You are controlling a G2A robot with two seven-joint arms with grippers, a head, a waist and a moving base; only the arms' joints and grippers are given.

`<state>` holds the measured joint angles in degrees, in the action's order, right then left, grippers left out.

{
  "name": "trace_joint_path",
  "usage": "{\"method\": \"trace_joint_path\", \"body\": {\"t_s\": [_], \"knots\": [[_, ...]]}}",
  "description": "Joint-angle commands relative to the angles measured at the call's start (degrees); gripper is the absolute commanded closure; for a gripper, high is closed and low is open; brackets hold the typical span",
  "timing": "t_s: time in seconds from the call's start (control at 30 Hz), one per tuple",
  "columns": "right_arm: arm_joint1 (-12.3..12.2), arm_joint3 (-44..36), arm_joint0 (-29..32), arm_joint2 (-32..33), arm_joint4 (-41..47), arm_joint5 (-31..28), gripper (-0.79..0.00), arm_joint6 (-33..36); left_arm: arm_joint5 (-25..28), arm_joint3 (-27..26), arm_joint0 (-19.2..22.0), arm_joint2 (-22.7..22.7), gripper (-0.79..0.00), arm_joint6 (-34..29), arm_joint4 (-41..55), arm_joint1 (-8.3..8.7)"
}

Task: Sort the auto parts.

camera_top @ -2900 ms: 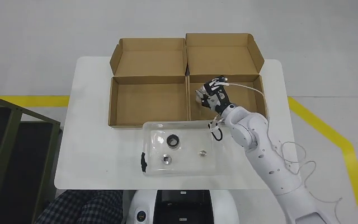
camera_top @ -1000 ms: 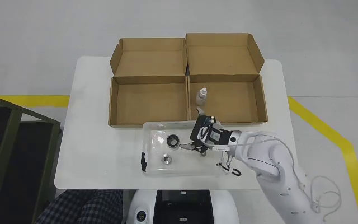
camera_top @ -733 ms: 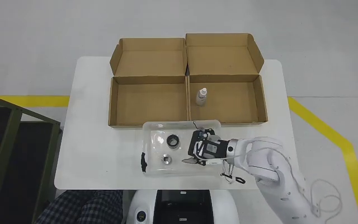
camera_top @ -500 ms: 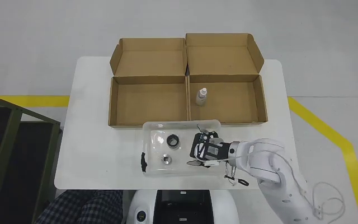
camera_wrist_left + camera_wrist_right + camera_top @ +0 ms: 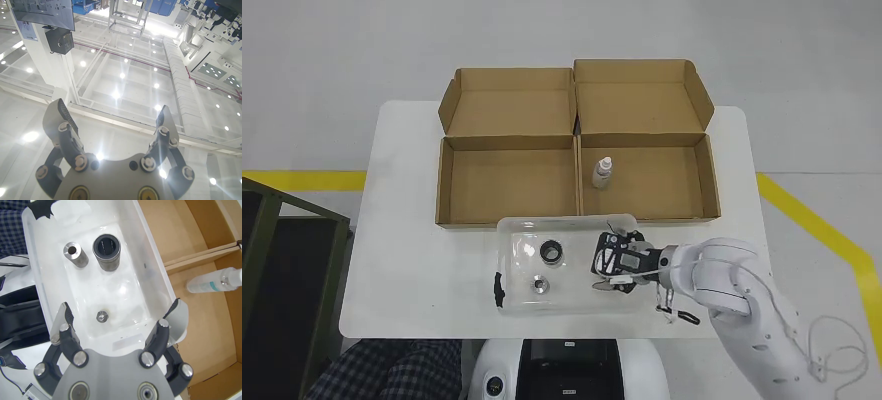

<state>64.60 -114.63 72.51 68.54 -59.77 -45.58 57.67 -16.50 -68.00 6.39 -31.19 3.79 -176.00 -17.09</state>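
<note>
A clear plastic bin (image 5: 510, 232) holds a black ring-shaped bearing (image 5: 552, 252) (image 5: 106, 252), a steel sleeve (image 5: 540, 285) (image 5: 75, 255) and a small hex part (image 5: 102, 316). My right gripper (image 5: 600, 268) (image 5: 121, 311) hovers open over the bin's right end, its fingers on either side of the hex part and above it. A small white bottle (image 5: 602, 172) (image 5: 211, 283) stands in the right cardboard box (image 5: 682, 212). My left gripper (image 5: 113, 113) is open, holds nothing and points up at the ceiling.
A second cardboard box (image 5: 507, 185), with nothing in it, adjoins the right one behind the bin; both have their lids folded back. The white table (image 5: 412, 250) is bare left of the bin. A piece of black tape sticks to the bin's left rim.
The right gripper left the bottle in the right box and came down over the bin. In the last second it shifted slightly rightward above the hex part.
</note>
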Motion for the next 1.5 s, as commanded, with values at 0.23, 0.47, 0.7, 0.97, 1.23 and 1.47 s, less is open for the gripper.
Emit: {"method": "trace_joint_path", "body": {"t_s": [0.23, 0.47, 0.7, 0.97, 1.23, 1.47], "knots": [[-1.4, 2.7, -2.9, -4.2, -2.2, 1.1, -0.736, 2.1, 0.0, 0.0, 0.0, 0.0, -0.785, 0.0, 0.0, 0.00], [-3.0, 3.7, -4.6, -7.7, -3.2, 1.6, -0.659, 2.6, 0.0, 0.0, 0.0, 0.0, -0.785, 0.0, 0.0, 0.00], [-4.6, 4.5, -6.6, -11.3, -2.9, 2.6, -0.606, 3.6, 0.0, 0.0, 0.0, 0.0, -0.785, 0.0, 0.0, 0.00], [-6.3, 5.0, -9.0, -15.2, -1.9, 3.7, -0.382, 4.8, 0.0, 0.0, 0.0, 0.0, -0.785, 0.0, 0.0, 0.00], [-7.6, 5.3, -12.1, -19.4, -0.8, 5.3, -0.142, 6.4, 0.0, 0.0, 0.0, 0.0, -0.785, 0.0, 0.0, 0.00], [-8.4, 3.8, -14.2, -20.6, 1.4, 5.4, 0.000, 6.4, 0.0, 0.0, 0.0, 0.0, -0.785, 0.0, 0.0, 0.00]]}}
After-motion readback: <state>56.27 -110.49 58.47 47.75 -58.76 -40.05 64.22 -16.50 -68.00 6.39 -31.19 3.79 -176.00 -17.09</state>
